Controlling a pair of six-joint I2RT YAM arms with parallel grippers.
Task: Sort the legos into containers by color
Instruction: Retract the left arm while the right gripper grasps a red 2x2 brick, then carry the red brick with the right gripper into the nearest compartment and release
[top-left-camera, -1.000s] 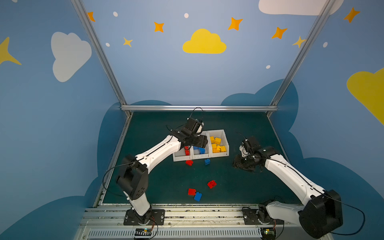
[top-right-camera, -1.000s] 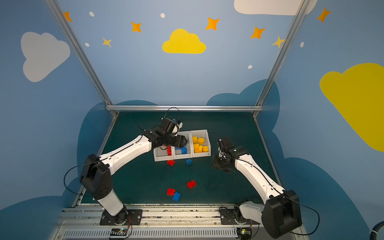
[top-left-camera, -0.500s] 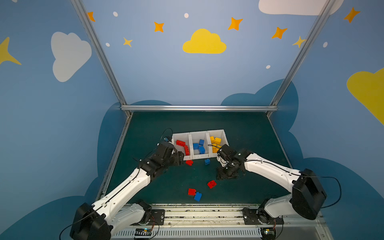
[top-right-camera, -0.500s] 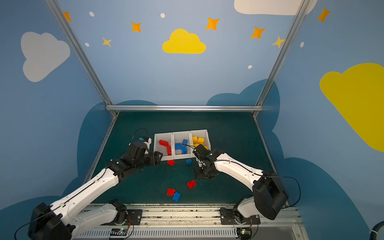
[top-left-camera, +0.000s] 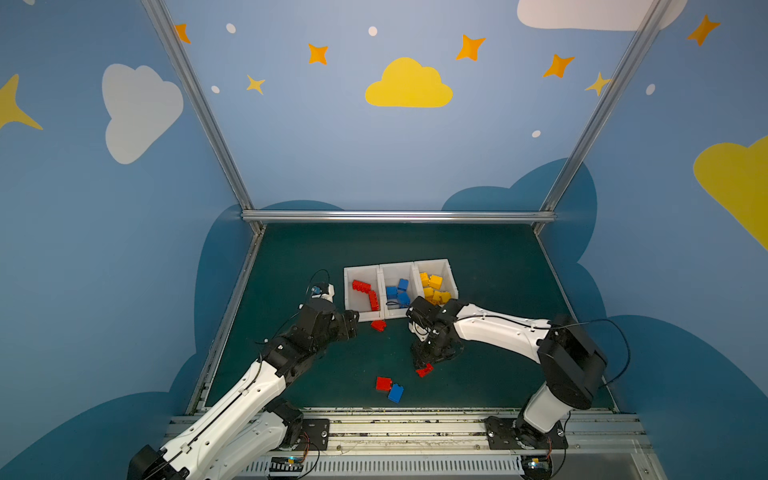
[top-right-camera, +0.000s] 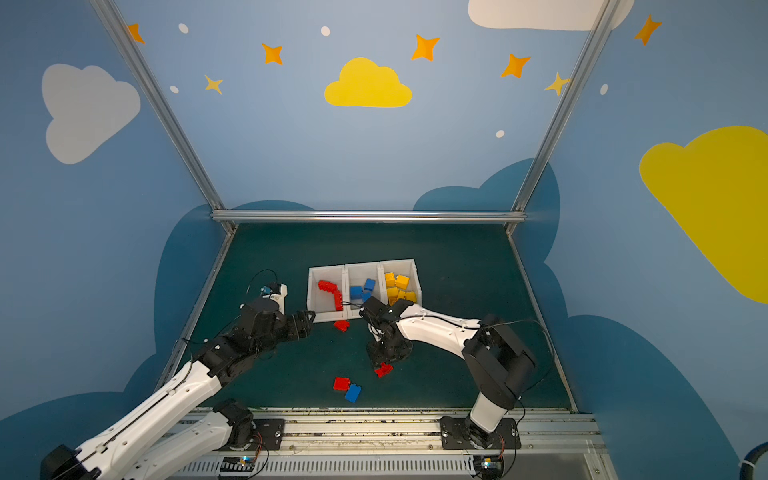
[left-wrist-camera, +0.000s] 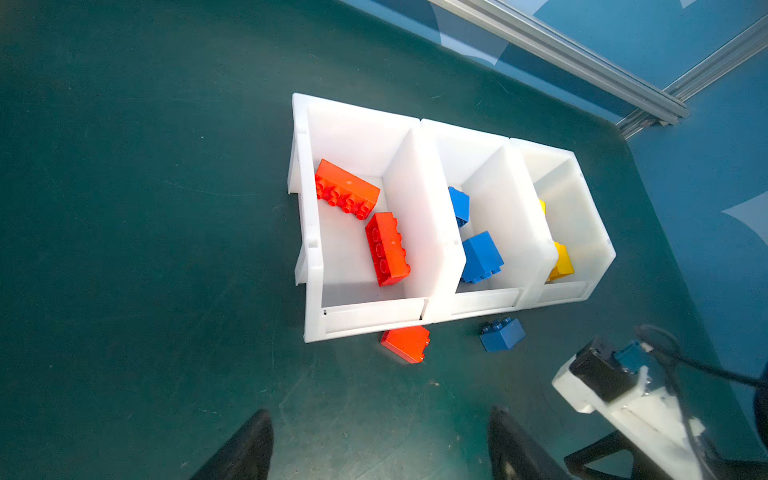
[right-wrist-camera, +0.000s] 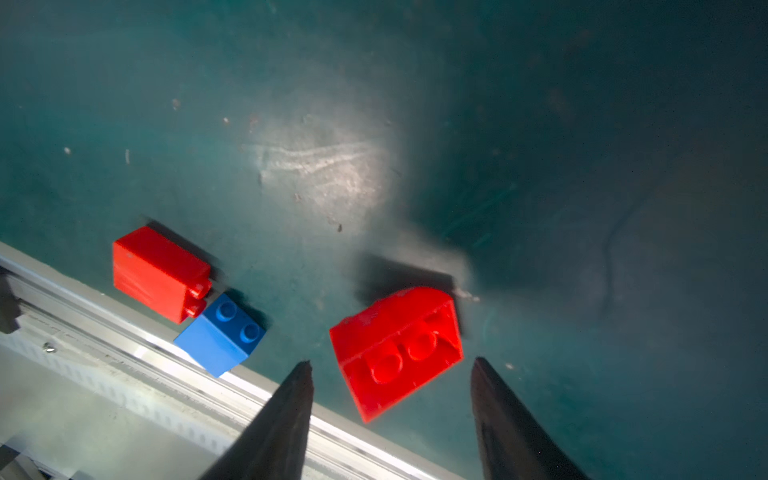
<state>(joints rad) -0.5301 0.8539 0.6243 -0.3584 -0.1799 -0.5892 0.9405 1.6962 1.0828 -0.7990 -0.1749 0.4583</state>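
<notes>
— Red plastic, that brick (right-wrist-camera: 397, 345): hard, light, slick. I'd pinch it across its flat sides.
— Where is it?
— Lower centre in both top views, on the mat (top-left-camera: 478, 257), between the parted jaws of the right gripper (right-wrist-camera: 391, 361), untouched. The left gripper (left-wrist-camera: 379, 411) gapes wide, empty.
— Bins?
— Three white ones: left bin (top-left-camera: 348, 276) holds red bricks (top-left-camera: 361, 286), middle bin (top-left-camera: 397, 270) blue bricks (top-left-camera: 397, 291), right bin (top-left-camera: 432, 266) yellow bricks (top-left-camera: 434, 282).
</notes>
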